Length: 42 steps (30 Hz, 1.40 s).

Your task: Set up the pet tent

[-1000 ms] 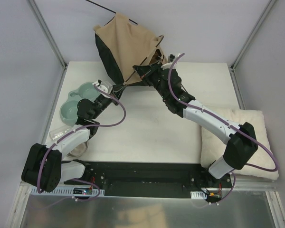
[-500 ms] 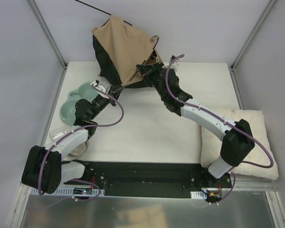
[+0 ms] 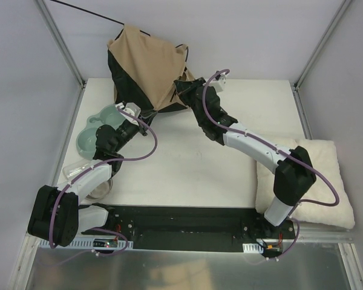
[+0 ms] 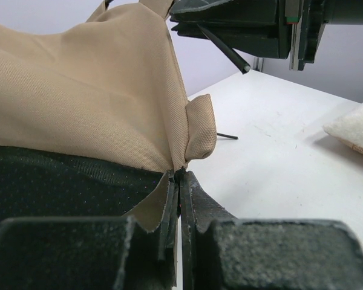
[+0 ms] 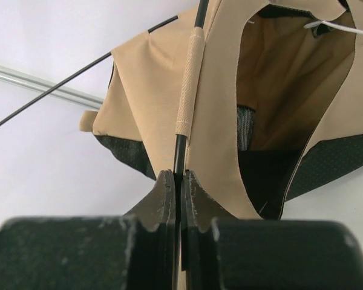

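Observation:
The pet tent (image 3: 146,63), tan fabric with black lining, hangs lifted at the table's far left-centre. My left gripper (image 3: 146,112) is shut on its lower fabric corner (image 4: 180,172). My right gripper (image 3: 180,84) is shut on a thin black pole (image 5: 179,158) that runs up through a tan sleeve (image 5: 190,84). Another black pole (image 3: 91,12) sticks out to the upper left. In the right wrist view the tent's opening (image 5: 290,90) shows its inside. The pom-pom toy and label patch are not visible.
A green double pet bowl (image 3: 95,130) sits at the table's left edge, with a clear bowl (image 3: 88,181) nearer. A fluffy cream cushion (image 3: 323,181) lies at the right edge. Metal frame posts (image 3: 60,42) stand at the back corners.
The tent has shifted to the left, and my right gripper has come down slightly. The long pole at the top has swung further left. Both grips are unchanged.

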Each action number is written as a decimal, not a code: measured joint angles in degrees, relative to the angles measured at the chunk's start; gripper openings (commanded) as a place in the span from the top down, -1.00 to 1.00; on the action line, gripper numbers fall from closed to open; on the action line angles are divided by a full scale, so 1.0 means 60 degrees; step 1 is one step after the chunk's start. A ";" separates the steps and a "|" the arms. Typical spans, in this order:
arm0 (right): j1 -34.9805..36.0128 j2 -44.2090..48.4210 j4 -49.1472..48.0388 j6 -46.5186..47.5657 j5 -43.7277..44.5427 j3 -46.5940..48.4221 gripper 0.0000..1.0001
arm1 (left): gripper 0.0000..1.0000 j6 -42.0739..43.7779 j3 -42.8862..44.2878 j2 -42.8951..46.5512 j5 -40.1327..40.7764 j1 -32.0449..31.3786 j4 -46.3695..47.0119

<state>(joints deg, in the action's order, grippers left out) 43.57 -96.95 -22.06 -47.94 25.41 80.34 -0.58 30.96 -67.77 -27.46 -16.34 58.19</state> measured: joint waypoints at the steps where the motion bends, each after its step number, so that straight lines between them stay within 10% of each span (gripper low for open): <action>1: 0.0055 -0.0058 0.0007 0.0040 0.0168 0.0084 1.00 | 1.00 0.0004 0.0000 0.0000 -0.0033 0.0036 -0.0022; 42: 0.1082 -0.1763 0.0091 0.1421 0.2532 0.1898 1.00 | 1.00 0.0029 0.0011 0.0047 -0.0168 0.0197 -0.0707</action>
<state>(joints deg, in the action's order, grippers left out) 50.06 -107.53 -21.52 -39.42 40.60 91.72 -0.40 31.03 -67.48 -28.47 -15.16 53.95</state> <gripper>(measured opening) 0.055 0.028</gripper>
